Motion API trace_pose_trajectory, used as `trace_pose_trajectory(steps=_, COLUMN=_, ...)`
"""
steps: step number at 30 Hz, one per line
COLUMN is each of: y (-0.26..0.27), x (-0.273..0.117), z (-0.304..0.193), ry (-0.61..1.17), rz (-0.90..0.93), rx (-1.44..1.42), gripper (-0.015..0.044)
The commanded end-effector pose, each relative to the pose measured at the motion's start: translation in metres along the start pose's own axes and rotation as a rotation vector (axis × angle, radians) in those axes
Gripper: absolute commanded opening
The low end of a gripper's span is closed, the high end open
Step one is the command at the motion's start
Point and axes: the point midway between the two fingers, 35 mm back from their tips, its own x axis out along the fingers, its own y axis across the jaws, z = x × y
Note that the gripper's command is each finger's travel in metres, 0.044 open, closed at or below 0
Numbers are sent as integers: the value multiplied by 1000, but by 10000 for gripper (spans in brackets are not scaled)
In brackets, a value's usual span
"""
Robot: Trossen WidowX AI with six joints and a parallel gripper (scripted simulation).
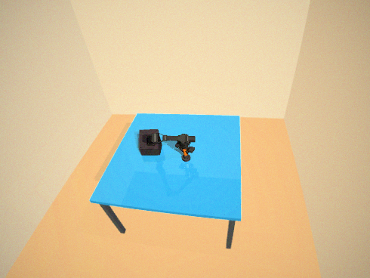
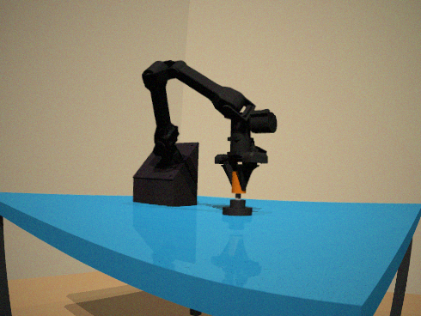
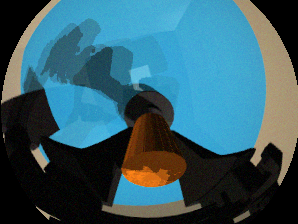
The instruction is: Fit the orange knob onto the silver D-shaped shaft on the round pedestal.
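Note:
My gripper is shut on the orange knob, which stands upright between the fingers and tapers in outline. The dark round pedestal stands on the table directly below the knob in the exterior view. A short piece of the shaft shows between the knob's lower end and the pedestal, so the knob is a little above the pedestal. Whether the shaft's tip is inside the hole cannot be told. The hole and both flat sides are hidden.
The arm's dark box-shaped base stands on the blue table, left of the pedestal in the top and exterior views. Shadows and reflections of the arm lie on the table top.

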Motion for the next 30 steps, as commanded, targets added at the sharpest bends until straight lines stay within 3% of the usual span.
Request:
trace_pose_trajectory(steps=1, y=0, x=1, z=0, ry=1, rz=-2, rx=-5, gripper=0)
trace_pose_trajectory(steps=18, y=4, x=-3, z=-1, ry=1, rz=-2, rx=-5, gripper=0)
trace_pose_trajectory(steps=30, y=1, x=-2, z=-2, ry=1, rz=-2, rx=205, gripper=0)
